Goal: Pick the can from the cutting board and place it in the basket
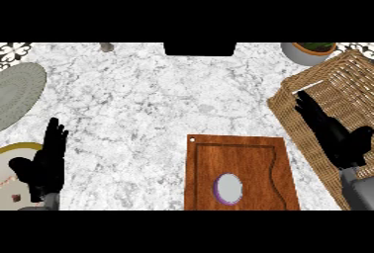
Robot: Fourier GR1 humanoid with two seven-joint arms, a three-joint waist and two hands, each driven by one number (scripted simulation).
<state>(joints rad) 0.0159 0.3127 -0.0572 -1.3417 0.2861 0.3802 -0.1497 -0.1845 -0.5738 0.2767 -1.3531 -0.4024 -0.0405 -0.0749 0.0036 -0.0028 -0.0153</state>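
Note:
A can [229,189] with a silver top and purple rim stands upright on the wooden cutting board [248,153], near its front edge. The wicker basket [329,81] sits at the right side of the counter. My right hand [332,132] is open with straight fingers, over the basket's left wall, to the right of the board and apart from the can. At the lower left my left hand [45,165] rests open, fingers up, far from the can.
A grey round plate [18,91] lies at the far left. A yellow-rimmed plate [11,170] sits at the lower left, partly under my left hand. A potted plant [310,51] stands at the back right, a black object [199,48] at back centre.

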